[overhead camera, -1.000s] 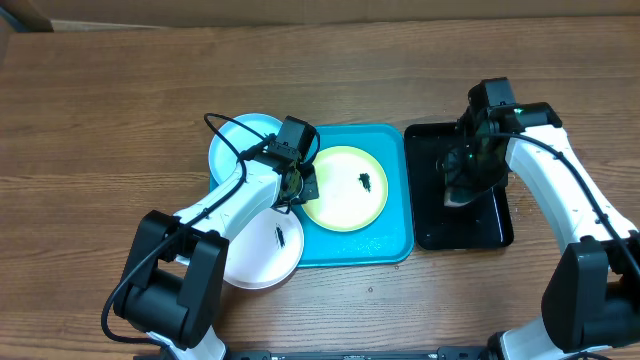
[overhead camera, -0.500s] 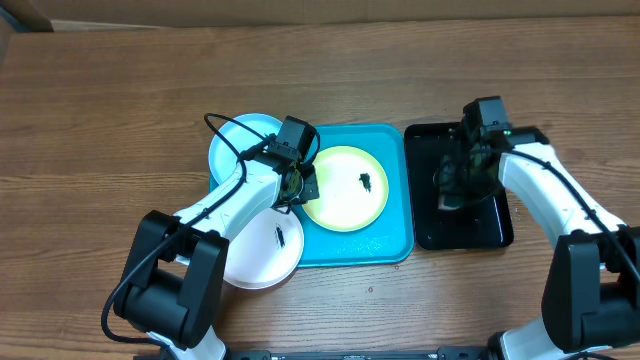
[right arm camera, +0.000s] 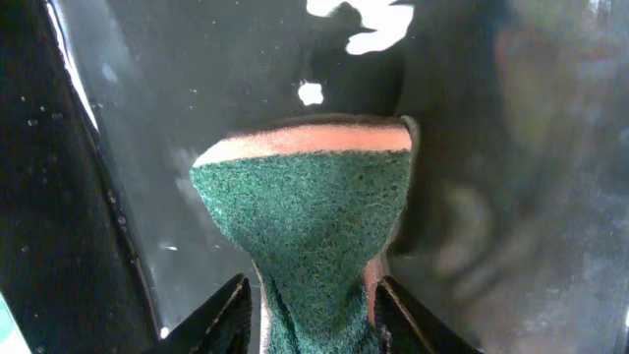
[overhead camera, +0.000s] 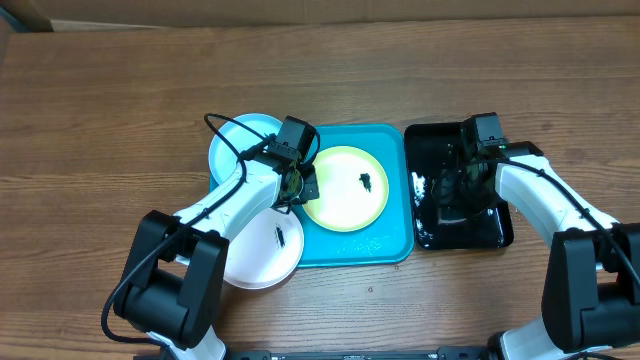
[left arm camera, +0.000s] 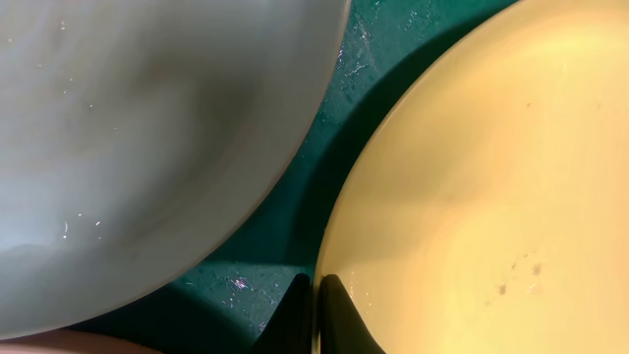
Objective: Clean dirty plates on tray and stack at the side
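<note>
Left end effector (left arm camera: pixel 315 313) is pinched shut on the left rim of the yellow-green plate (overhead camera: pixel 345 195), which lies flat, face up, inside the turquoise tray (overhead camera: pixel 385 245). Its dark smear sits right of centre. The pale blue plate (overhead camera: pixel 235 145) rests at the tray's far-left corner and the white plate (overhead camera: pixel 262 255) at its near-left corner. Both lie mostly on the tray. The white one carries a short streak that runs front to back. The left arm crosses over these two plates, and a black cable (overhead camera: pixel 215 125) loops above the blue one.

The right end effector (right arm camera: pixel 313 315) stands partly apart in the glossy black tray (overhead camera: pixel 490 230), just right of the turquoise one. A green sponge (right arm camera: pixel 305 206) sits between its fingers, long axis pointing away from them, scouring face up. Whether the fingers press it I cannot tell. White foam flecks (overhead camera: pixel 418 185) lie near the black tray's left edge.
</note>
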